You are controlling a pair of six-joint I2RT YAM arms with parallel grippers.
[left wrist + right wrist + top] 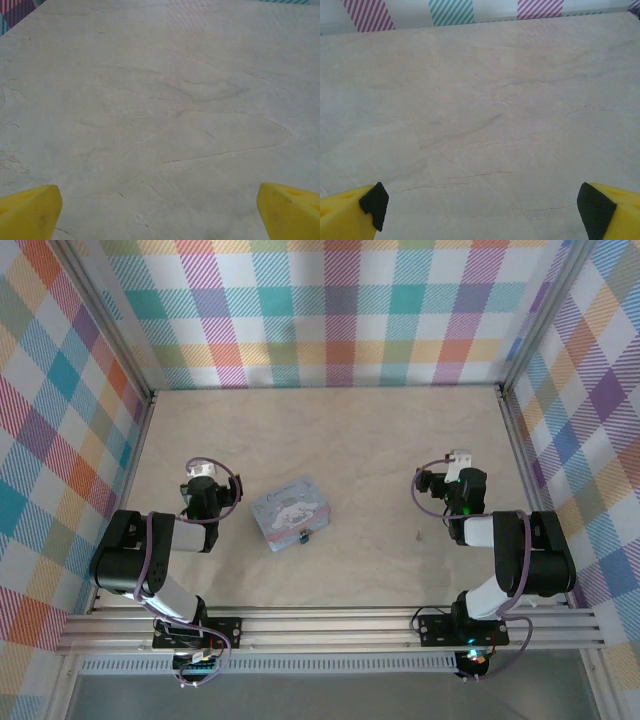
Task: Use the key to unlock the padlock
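The tiny dark padlock (304, 536) hangs at the near edge of a light-blue tin (291, 514) in the middle of the table. The key (419, 535), a thin dark sliver, lies on the table just left of the right arm. My left gripper (203, 472) sits left of the tin, well apart from it. My right gripper (458, 458) is farther back than the key and to its right. In the left wrist view the left gripper (160, 215) is open over bare table, yellow fingertips (30, 210) wide apart. The right gripper (480, 210) is open too, its black pads (374, 202) far apart.
The beige table (340, 440) is fenced by plaid walls (330, 310) at the back and both sides. An aluminium rail (330, 625) with both arm bases runs along the near edge. Open tabletop stretches behind the tin and between the arms.
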